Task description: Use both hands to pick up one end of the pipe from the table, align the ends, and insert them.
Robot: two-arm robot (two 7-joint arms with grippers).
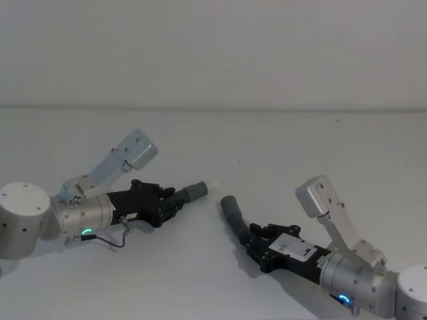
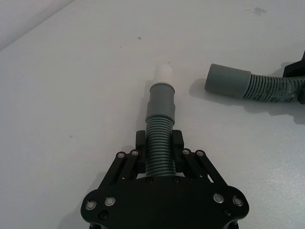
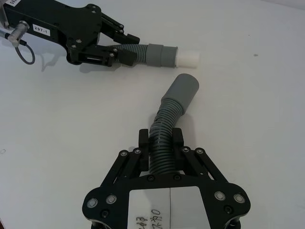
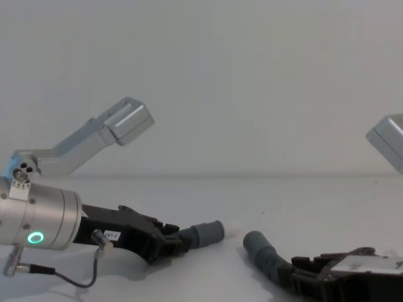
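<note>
Setting: pale plain wall [image 1: 213, 47] behind a matte white desk [image 1: 300, 147].

Item 1. Left gripper [image 2: 158, 141], low over the left half of the desk and pointing toward the middle. Its jaws are narrow and clamp the ribbed body of the left hose piece [image 3: 138, 51].

Item 2. Right gripper [image 3: 160, 138], low over the right half of the desk. Its jaws are narrow too, and clamp the curved right hose piece [image 3: 164, 124].

Item 3. Tipped cuff [image 2: 161, 101], smooth grey. It stands out past the left gripper and ends in the narrower white tip [image 2: 165, 74].

Item 4. Plain cuff [image 3: 182, 90], smooth grey, on the free end of the right hose piece. It lies near the white tip but apart from it.

Position: both hose pieces meet near the middle of the desk. Both are lifted off the surface.

Step, as judged: both pieces are grasped and alignment is in hand. The two cuffs point across one another at an angle, not mouth to tip.

Next move, as judged: turn the right hose piece until the plain cuff's mouth faces the white tip on one line. Then close the gap straight along that line. The curve of the right hose piece may make its cuff swing off line.

Count: grippers, two. Hose pieces, two. Cuffs, two. White tips, one. Desks, one.
</note>
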